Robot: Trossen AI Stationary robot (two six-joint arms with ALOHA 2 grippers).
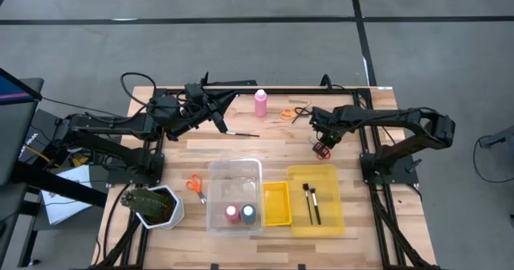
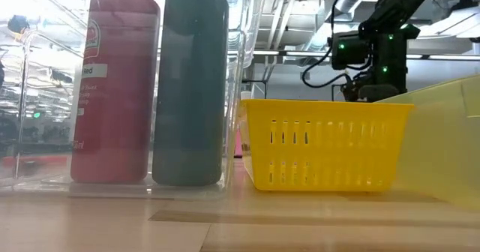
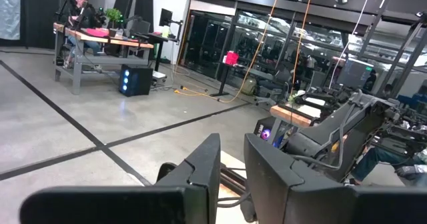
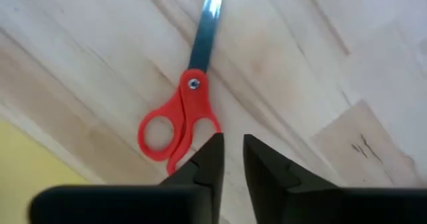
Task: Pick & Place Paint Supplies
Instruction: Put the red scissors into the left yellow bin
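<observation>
- The red scissors (image 4: 181, 114) are seen lying flat on the desk (image 1: 273, 145) under the right gripper (image 4: 229, 159), just beyond the far edge of the yellow bin (image 1: 316, 198).
- In the right wrist view the blades are closed; the long axis runs from the handle loops, next to the jaws, to the blade tip pointing away from the gripper.
- The jaws of the right gripper are nearly together with a narrow gap; one fingertip (image 4: 210, 154) overlaps a handle loop, but a grip cannot be told.
- Bare wood is seen around the blade tip.
- A pink bottle (image 1: 260, 103) and orange scissors (image 1: 287, 114) are placed near the far edge of the desk.
- The left gripper (image 3: 230, 161) is raised over the far left part; its jaws are slightly apart and nothing is held.
</observation>
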